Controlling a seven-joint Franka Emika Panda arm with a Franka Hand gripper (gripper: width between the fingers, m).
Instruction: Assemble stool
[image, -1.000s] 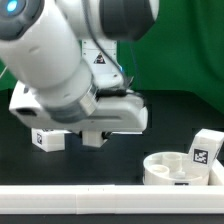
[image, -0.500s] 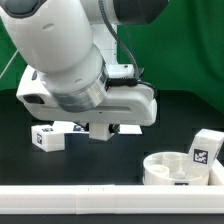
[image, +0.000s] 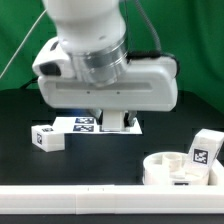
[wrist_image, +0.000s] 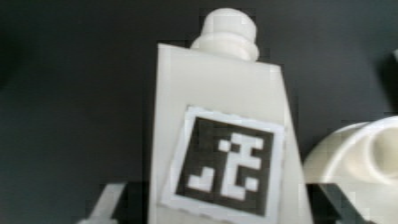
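Observation:
My gripper (wrist_image: 222, 212) is shut on a white stool leg (wrist_image: 222, 120). The leg's black-and-white tag faces the wrist camera and its round peg (wrist_image: 231, 35) points away. In the exterior view the gripper (image: 117, 120) hangs just above the table in the middle, and the hand hides most of the held leg. The round white seat (image: 178, 170) lies at the exterior view's lower right and also shows in the wrist view (wrist_image: 361, 160). A second leg (image: 45, 138) lies at the exterior view's left. A third leg (image: 204, 148) stands in the seat.
The marker board (image: 82, 124) lies flat behind the gripper. A long white bar (image: 90, 201) runs along the front edge. A green backdrop closes off the back.
The arm has swung toward the exterior view's right and risen. The hand, which was low beside the left leg, now hangs over the middle of the table. The left leg has not moved.

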